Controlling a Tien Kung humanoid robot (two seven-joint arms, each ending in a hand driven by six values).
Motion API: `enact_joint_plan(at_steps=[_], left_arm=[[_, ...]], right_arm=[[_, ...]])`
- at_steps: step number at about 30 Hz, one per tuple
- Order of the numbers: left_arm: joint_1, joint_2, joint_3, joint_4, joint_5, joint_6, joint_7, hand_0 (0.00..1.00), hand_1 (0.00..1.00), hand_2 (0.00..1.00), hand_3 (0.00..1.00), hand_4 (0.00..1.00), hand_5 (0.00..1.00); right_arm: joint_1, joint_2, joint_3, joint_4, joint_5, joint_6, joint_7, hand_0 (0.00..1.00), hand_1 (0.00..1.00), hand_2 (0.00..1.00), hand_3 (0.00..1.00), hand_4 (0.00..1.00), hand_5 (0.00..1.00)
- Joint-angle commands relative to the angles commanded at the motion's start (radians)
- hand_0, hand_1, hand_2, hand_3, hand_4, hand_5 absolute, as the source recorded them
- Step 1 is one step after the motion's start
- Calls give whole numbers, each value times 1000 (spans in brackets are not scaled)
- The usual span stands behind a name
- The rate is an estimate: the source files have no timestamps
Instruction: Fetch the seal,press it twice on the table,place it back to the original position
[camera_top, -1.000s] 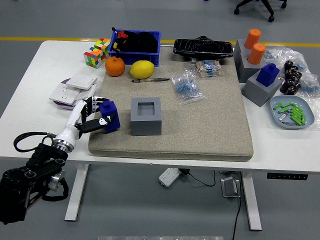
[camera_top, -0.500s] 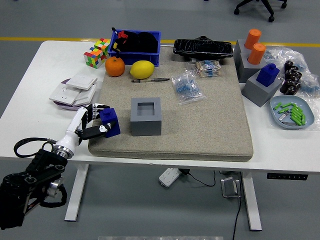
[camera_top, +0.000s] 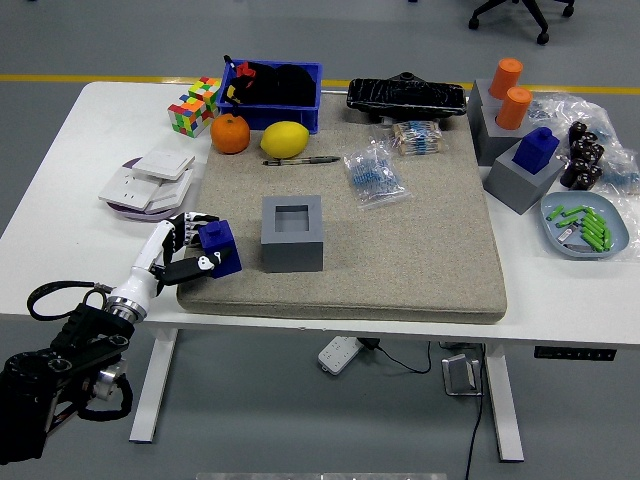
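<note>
My left hand (camera_top: 190, 248) is shut on a blue seal (camera_top: 219, 249) near the left edge of the beige mat (camera_top: 400, 250), low over the mat; I cannot tell whether the seal touches it. Just right of the seal stands a grey square holder (camera_top: 292, 233) with an empty square hole on top. Another blue seal (camera_top: 538, 148) sits in a grey holder (camera_top: 522, 180) at the right of the table. My left arm comes in from the lower left corner.
White switch plates (camera_top: 145, 178) lie just beyond my left hand. At the back stand a puzzle cube (camera_top: 193, 105), an orange (camera_top: 230, 132), a lemon (camera_top: 285, 138), a pen (camera_top: 300, 160) and a blue bin (camera_top: 272, 92). Bags of parts (camera_top: 373, 174) lie mid-mat. Orange cylinders (camera_top: 510, 92) and a tray (camera_top: 583, 225) are at right.
My left hand, still holding the blue seal, has drifted slightly down and toward the near left edge of the mat. Everything else stays put.
</note>
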Motion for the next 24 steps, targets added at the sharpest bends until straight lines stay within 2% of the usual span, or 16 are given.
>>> enact_joint_plan(at_steps=[11,19,24], left_arm=[[-27,14,-17,-10,11,4,0,632,500,434,549,698,2],[-115,58,-56,-23,52,13,0,632,502,435,549,704,2],[-160,59,-130,-33,34,23,0,632,502,434,548,704,2]], right_arm=[[-2,3,3,-1,0,0,0,746,690,673,624,738,524],[1,2,11,-1,0,0,0,746,690,673,624,738,522],[0,2,13,-1,0,0,0,746,690,672,624,738,524]])
